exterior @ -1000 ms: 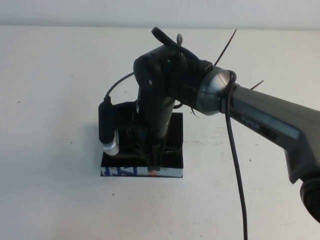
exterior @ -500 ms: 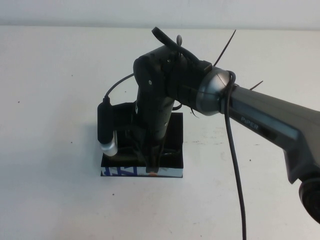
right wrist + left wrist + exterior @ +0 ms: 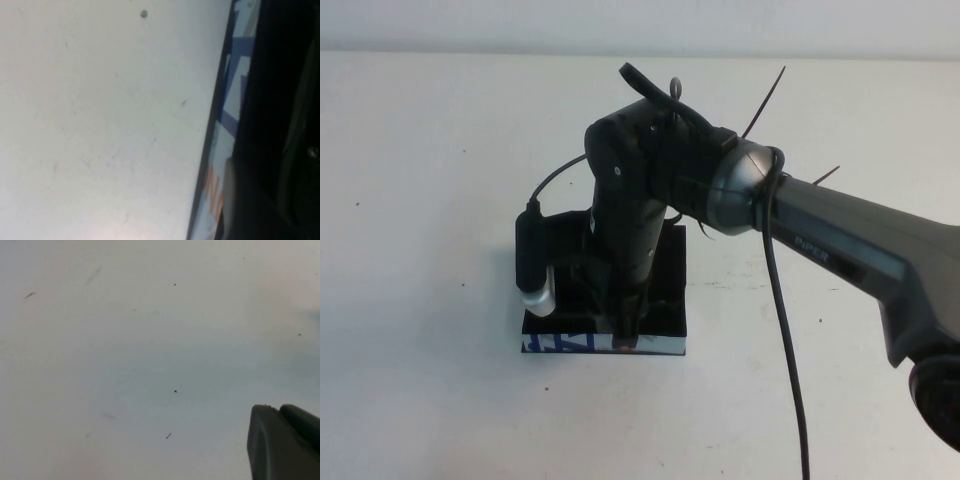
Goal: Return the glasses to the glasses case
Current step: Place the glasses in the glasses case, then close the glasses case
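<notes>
The glasses case [image 3: 670, 290] is a black box with a blue, white and orange printed front edge [image 3: 560, 343], in the middle of the white table. My right gripper [image 3: 626, 335] points straight down, with its tip at the middle of the case's front edge. Its body covers most of the case. The right wrist view shows the printed edge [image 3: 227, 100] and a dark inside with a thin dark frame-like shape [image 3: 300, 135], which may be the glasses. My left gripper [image 3: 280, 409] shows only in the left wrist view. It is shut, empty, and over bare table.
The right arm [image 3: 840, 250] reaches in from the right edge, with a black cable [image 3: 782, 330] hanging from it to the front. Its wrist camera [image 3: 532, 265] hangs over the case's left end. White table [image 3: 420, 200] lies all round the case.
The right arm and wrist have shifted slightly down. The gripper tip stays at the case's front edge, and the case has not moved.
</notes>
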Robot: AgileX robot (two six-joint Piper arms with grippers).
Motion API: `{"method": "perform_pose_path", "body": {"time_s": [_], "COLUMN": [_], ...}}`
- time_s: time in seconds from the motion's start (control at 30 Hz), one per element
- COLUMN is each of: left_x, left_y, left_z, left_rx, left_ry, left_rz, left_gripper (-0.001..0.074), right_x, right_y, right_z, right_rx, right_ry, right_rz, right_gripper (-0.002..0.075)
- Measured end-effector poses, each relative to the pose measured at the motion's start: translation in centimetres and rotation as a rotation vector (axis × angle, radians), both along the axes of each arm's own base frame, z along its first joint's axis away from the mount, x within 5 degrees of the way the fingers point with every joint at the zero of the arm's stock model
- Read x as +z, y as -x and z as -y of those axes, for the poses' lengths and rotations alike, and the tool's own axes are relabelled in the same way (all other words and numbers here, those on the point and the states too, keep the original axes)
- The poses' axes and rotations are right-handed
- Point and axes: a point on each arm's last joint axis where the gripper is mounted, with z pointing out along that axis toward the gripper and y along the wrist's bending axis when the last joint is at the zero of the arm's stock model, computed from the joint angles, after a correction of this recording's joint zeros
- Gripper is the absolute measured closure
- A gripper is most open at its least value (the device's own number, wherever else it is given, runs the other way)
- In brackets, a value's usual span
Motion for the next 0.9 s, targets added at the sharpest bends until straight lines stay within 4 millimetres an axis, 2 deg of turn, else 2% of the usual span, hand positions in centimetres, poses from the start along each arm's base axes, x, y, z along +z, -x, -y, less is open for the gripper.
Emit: {"method": "perform_pose_path", "body": {"time_s": [0.23, 0.37, 0.5, 0.6, 0.7, 0.8, 0.9], "left_x": [0.0, 0.0, 0.0, 0.0, 0.0, 0.0, 0.0], "left_y": [0.0, 0.0, 0.0, 0.0, 0.0, 0.0, 0.0], "left_z": [0.0, 0.0, 0.0, 0.0, 0.0, 0.0, 0.0], "left_rx": [0.000, 0.000, 0.000, 0.000, 0.000, 0.000, 0.000], "left_ry": [0.000, 0.000, 0.000, 0.000, 0.000, 0.000, 0.000], "left_rz": [0.000, 0.000, 0.000, 0.000, 0.000, 0.000, 0.000], "left_gripper": [0.0739, 0.0739, 0.0739, 0.0739, 0.0739, 0.0739, 0.0739], "right_x": [1.1, 3.5, 7.6, 11.4, 13.4, 13.9, 13.7], "right_y": [-0.2, -0.1, 0.9, 2.6, 3.7, 3.7, 3.1], "right_z": [0.2, 0.9, 2.3, 4.0, 5.6, 6.6, 7.3], "right_rx": [-0.003, -0.038, -0.166, -0.311, -0.447, -0.535, -0.598], "right_ry": [0.001, -0.012, -0.075, -0.155, -0.204, -0.219, -0.220], "right_rz": [0.046, 0.106, 0.152, 0.158, 0.138, 0.119, 0.105], "right_gripper": [0.0502, 0.0501, 0.0505, 0.0546, 0.0637, 0.0706, 0.0727]}}
